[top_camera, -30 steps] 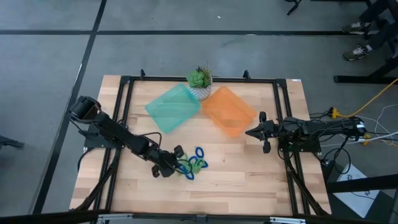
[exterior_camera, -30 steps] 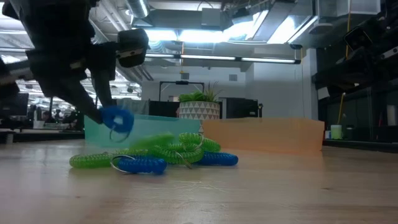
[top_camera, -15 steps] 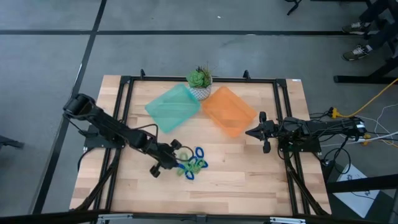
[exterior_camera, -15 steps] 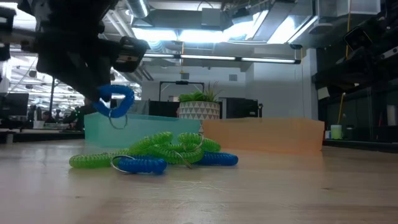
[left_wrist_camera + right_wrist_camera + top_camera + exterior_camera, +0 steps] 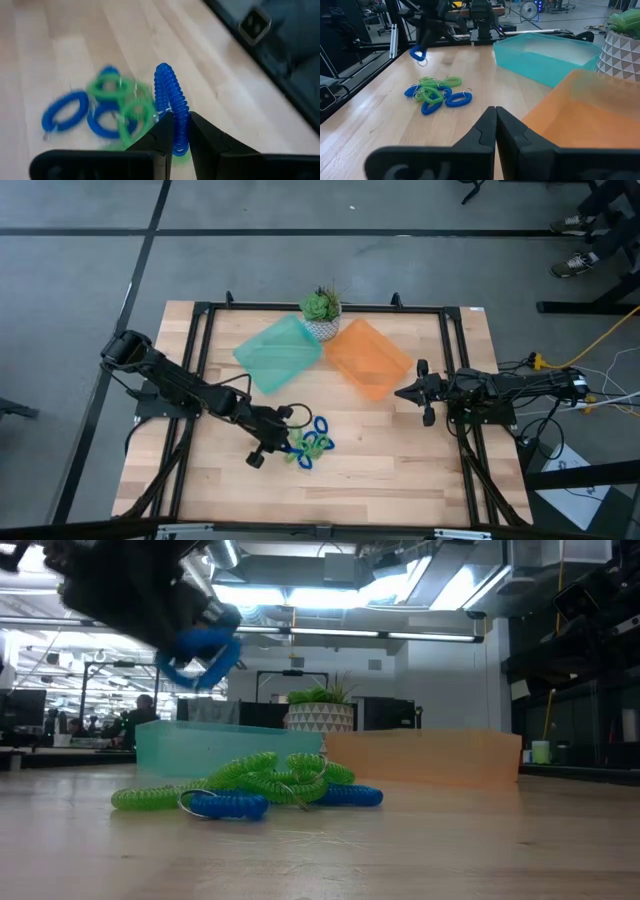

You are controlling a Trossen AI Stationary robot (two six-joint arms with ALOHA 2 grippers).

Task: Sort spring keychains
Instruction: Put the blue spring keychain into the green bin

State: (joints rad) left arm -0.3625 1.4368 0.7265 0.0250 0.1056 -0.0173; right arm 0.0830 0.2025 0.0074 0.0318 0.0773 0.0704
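Note:
My left gripper (image 5: 181, 121) hangs above the table's middle, left of a pile of keychains, shut on a bright blue spring keychain (image 5: 169, 92). That keychain also shows high in the low view (image 5: 200, 650) and far off in the right wrist view (image 5: 418, 54). The other blue and green spring keychains (image 5: 308, 442) lie tangled on the wood (image 5: 250, 785). My right gripper (image 5: 402, 392) is shut on nothing beside the orange tray's right edge. My left gripper pinches the blue keychain between its two fingers, on one side of the coiled loop (image 5: 180, 135). The rest of the loop (image 5: 164, 75) sticks out past the fingertips. The keychain is lifted clear of the table and the pile.
A teal tray (image 5: 278, 352) and an orange tray (image 5: 368, 358) lie side by side toward the far edge, with a potted plant (image 5: 322, 308) between their far corners. A black frame (image 5: 200, 340) rims the table. Bare wood lies near and right of the pile.
My left gripper has risen from just above the pile, carrying the blue keychain up with it and drifting a little toward the far edge. It has stayed shut on the keychain. The pile on the table has not moved.

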